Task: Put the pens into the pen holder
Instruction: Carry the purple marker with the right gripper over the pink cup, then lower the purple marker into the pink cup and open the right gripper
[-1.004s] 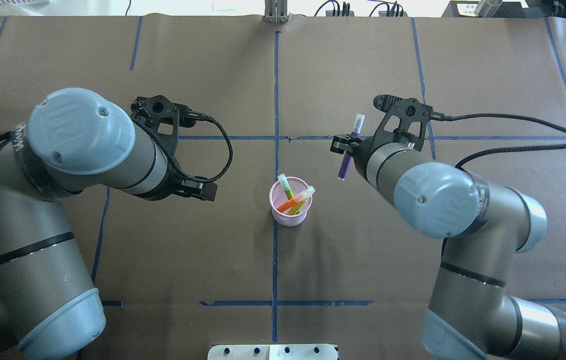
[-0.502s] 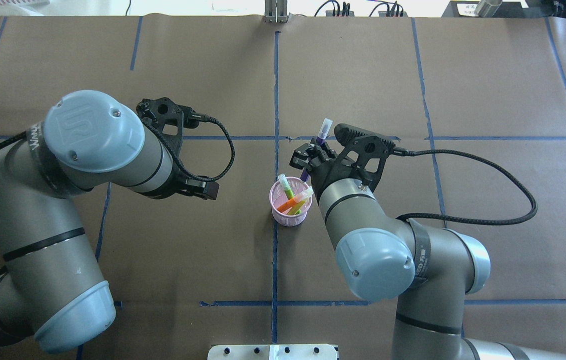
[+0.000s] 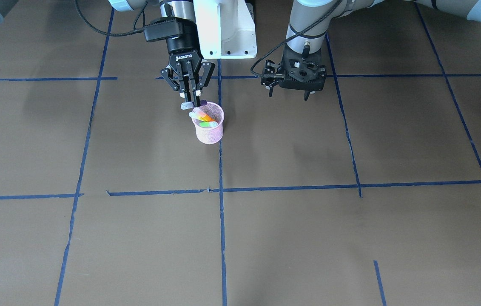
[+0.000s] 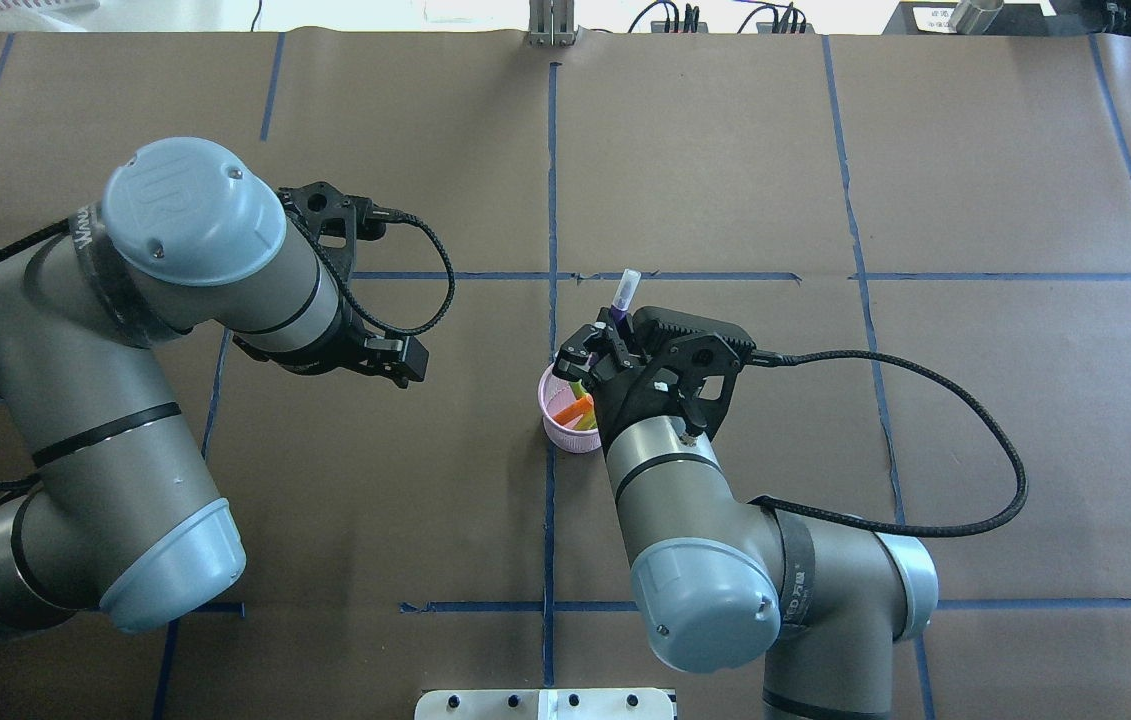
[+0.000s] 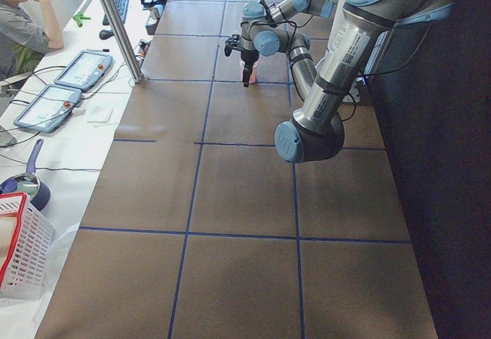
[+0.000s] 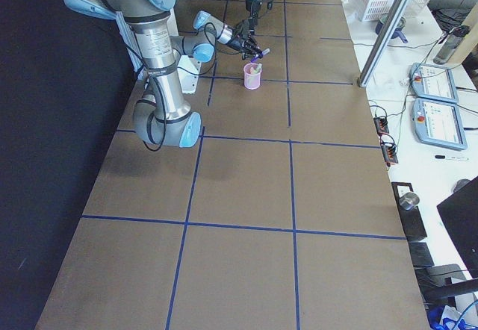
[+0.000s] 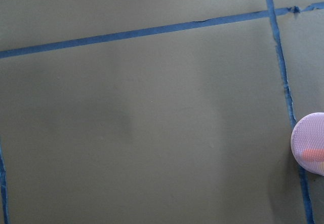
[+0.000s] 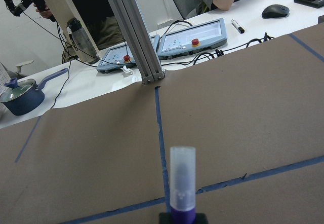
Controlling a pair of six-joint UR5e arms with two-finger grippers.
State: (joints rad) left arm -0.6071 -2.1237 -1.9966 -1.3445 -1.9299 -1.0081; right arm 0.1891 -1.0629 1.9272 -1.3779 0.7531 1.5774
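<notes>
The pink mesh pen holder (image 4: 559, 418) stands at the table's middle, partly under my right wrist. It also shows in the front view (image 3: 209, 129) and at the right edge of the left wrist view (image 7: 310, 142). An orange pen (image 4: 577, 408) (image 3: 203, 114) and a green pen (image 4: 576, 388) (image 3: 208, 124) lean inside it. My right gripper (image 4: 597, 342) (image 3: 192, 101) is shut on the purple pen (image 4: 623, 293) (image 8: 182, 183). It holds the pen tilted over the holder's far rim, pale end up. My left gripper (image 3: 294, 80) hangs to the holder's left, its fingers open.
Blue tape lines cross the brown table cover. The robot's white base (image 3: 224, 29) stands behind the holder. A metal post (image 8: 132, 31), control pendants (image 8: 190, 37) and a seated person lie past the far table edge.
My right arm has swung left with the purple pen, from well right of the holder to over its rim. My left arm has come down a little.
</notes>
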